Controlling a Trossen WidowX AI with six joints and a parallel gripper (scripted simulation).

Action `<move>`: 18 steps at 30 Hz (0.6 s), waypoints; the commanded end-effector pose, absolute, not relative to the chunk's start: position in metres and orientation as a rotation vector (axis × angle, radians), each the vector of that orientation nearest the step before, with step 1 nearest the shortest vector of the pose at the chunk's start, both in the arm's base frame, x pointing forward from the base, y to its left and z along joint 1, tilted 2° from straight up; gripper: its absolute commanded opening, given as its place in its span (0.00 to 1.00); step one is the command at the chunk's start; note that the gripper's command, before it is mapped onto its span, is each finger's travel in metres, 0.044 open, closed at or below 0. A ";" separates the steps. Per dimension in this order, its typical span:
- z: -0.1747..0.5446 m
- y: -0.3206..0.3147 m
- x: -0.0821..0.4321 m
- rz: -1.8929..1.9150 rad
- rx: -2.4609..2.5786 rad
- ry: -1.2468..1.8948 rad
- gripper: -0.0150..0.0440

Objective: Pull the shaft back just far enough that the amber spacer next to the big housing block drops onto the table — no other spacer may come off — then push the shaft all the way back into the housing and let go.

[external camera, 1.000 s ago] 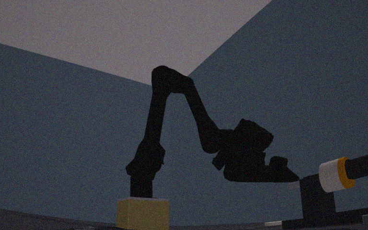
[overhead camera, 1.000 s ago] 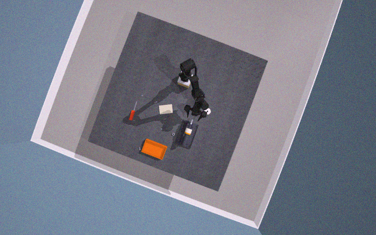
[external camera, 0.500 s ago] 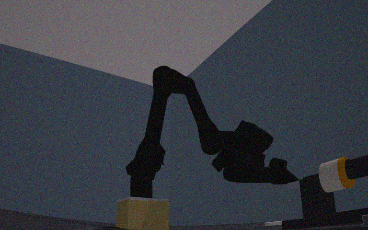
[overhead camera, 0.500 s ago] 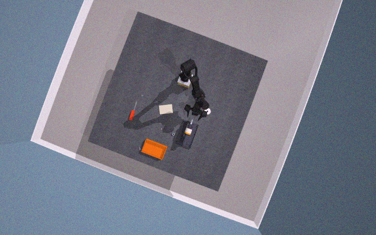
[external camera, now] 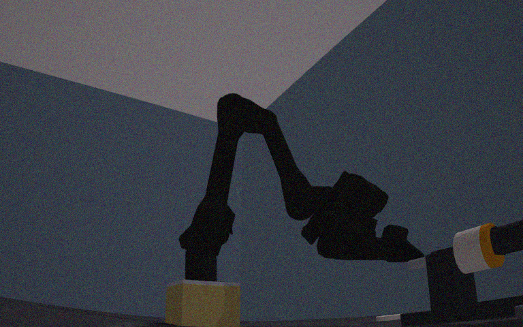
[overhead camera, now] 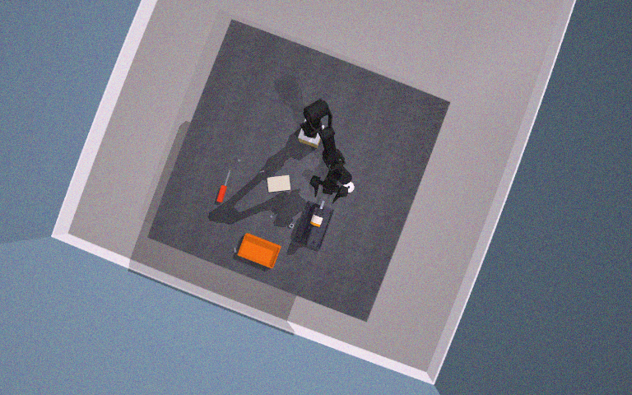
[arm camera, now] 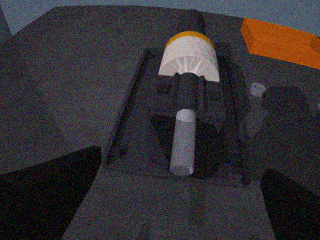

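Note:
The pale grey shaft (overhead camera: pixel 322 204) (external camera: pixel 415 263) (arm camera: pixel 183 145) sticks out of the near dark bracket (external camera: pixel 451 283). Beyond that bracket, white spacer material (overhead camera: pixel 316 220) (external camera: pixel 468 251) (arm camera: pixel 190 55) surrounds the shaft's line; I cannot tell how many pieces it is. The amber spacer (overhead camera: pixel 315 225) (external camera: pixel 486 244) (arm camera: pixel 191 34) sits at its far side, against the dark round housing part (external camera: pixel 511 236) (arm camera: pixel 192 21). My gripper (overhead camera: pixel 325 197) (arm camera: pixel 183 167) is open and empty, its fingers on either side of the shaft's free end in the wrist view, not gripping it. Contact is not clear.
An orange bin (overhead camera: pixel 259 251) (arm camera: pixel 285 40) stands beyond and beside the fixture. A cream block (overhead camera: pixel 279 183), a red-handled screwdriver (overhead camera: pixel 221 193) and a small ring (overhead camera: pixel 290 225) lie to the left in the top view. A white disc (overhead camera: pixel 350 187) lies beside the gripper.

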State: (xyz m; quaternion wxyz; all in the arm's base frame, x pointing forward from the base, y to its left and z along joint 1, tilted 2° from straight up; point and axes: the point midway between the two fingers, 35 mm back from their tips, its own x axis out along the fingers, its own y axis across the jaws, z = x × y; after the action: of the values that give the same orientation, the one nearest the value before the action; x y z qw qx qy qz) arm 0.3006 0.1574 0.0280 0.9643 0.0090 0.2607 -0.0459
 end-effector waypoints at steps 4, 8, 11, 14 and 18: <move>0.028 0.157 0.301 -0.094 0.014 0.526 1.00; 0.028 0.158 0.302 -0.023 -0.232 0.555 1.00; 0.029 0.158 0.303 0.070 -0.528 0.581 1.00; 0.030 0.159 0.304 0.172 -0.821 0.596 1.00; 0.031 0.159 0.305 0.320 -1.208 0.596 1.00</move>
State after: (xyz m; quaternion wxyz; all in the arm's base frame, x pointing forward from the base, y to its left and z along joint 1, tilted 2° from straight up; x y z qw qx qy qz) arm 0.3023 0.1582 0.0287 0.9141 -0.2873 0.2830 0.0427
